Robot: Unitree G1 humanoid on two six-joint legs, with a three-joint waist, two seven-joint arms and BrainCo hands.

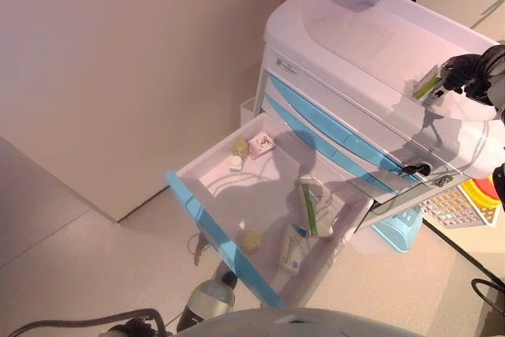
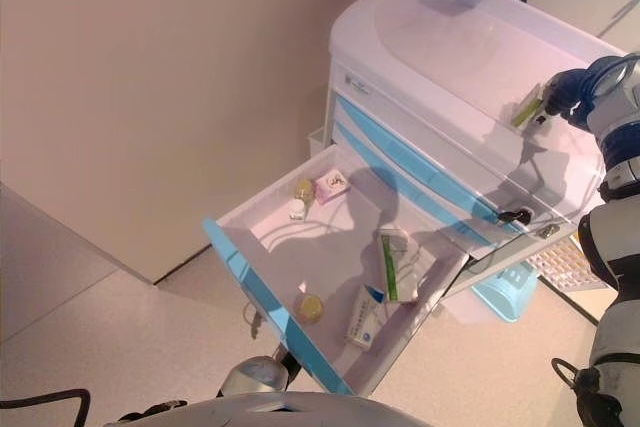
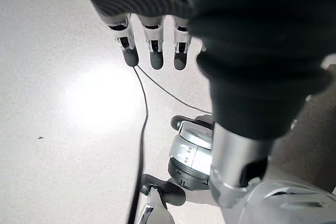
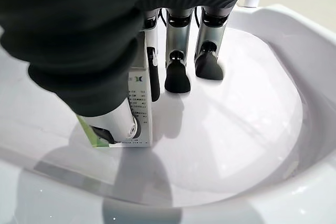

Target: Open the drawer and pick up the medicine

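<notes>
While your right hand (image 1: 465, 75) sits over the cart top (image 1: 371, 33), note it pinches the medicine box (image 1: 427, 83) between thumb and one finger, other fingers straight and loose beside it in the right wrist view. Box is white with a green stripe along one edge and small dark print on its face; in the right wrist view (image 4: 137, 109) it stands upright with its lower edge touching or just above the white recessed top, can't tell which. Your left hand (image 3: 152, 45) hangs low beside the body, fingers straight and relaxed, holding nothing, pale floor (image 3: 63, 108) past the fingertips. Drawer (image 1: 207, 165) is pulled fully out of the cart (image 1: 339, 116), white inside with a light blue front (image 1: 225, 246). Left in it: a white-and-green tube box (image 1: 312, 207) with a white-and-blue box (image 1: 292, 249) just beside it, near the front right; a small yellowish round jar (image 1: 250, 241) close to the blue front; a pink box (image 1: 261, 144), a yellowish bottle (image 1: 240, 147) and a small white bottle (image 1: 236, 163) grouped at the back left corner. Cart is white with blue drawer bands, glossy rounded top with a raised rim, a lock with a key (image 1: 418, 169) on its front right. A light blue basket (image 1: 401, 230) and a white perforated basket with yellow and red things in it show low beside the cart on the right. Plain pale wall (image 1: 118, 61) to the left, light speckled floor below.
</notes>
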